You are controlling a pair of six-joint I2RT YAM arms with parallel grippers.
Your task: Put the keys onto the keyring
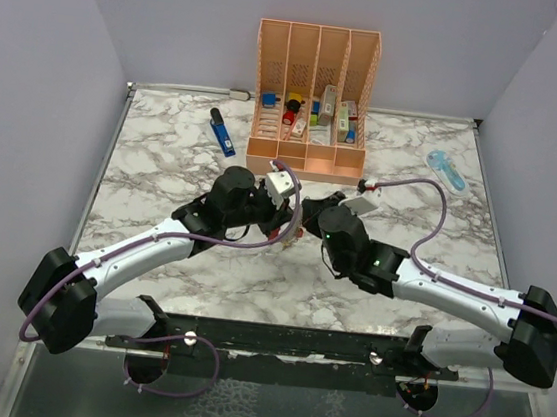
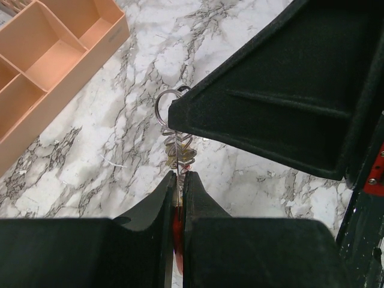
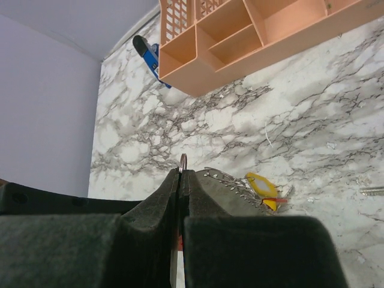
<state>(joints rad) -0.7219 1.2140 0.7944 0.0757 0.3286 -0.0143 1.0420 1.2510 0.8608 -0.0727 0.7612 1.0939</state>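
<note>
Meeting tip to tip over the middle of the surface [image 1: 150, 184], just in front of the orange organizer [image 1: 304, 157], most likely for steadying with one hand and feeding with the other. Pressed fully shut at the right hand [image 3: 182, 172], pinching a small metal ring [image 3: 183, 161] by its edge, probably to keep this ring upright and easy to reach. Hanging from that ring, between the two hands: the keys [image 2: 178, 150], brass-coloured blades bunched together, with a yellow head [image 3: 262, 186] just beside the right finger; touching the marble or not, cannot tell. Closed almost completely at the left hand [image 2: 178, 176], clamping a red sliver [image 2: 177, 240], perhaps the red half of the keyring, but too hidden to say. Kept so near, presumably, for lining up loop and ring. Not yet joined, as far as can be judged.
</note>
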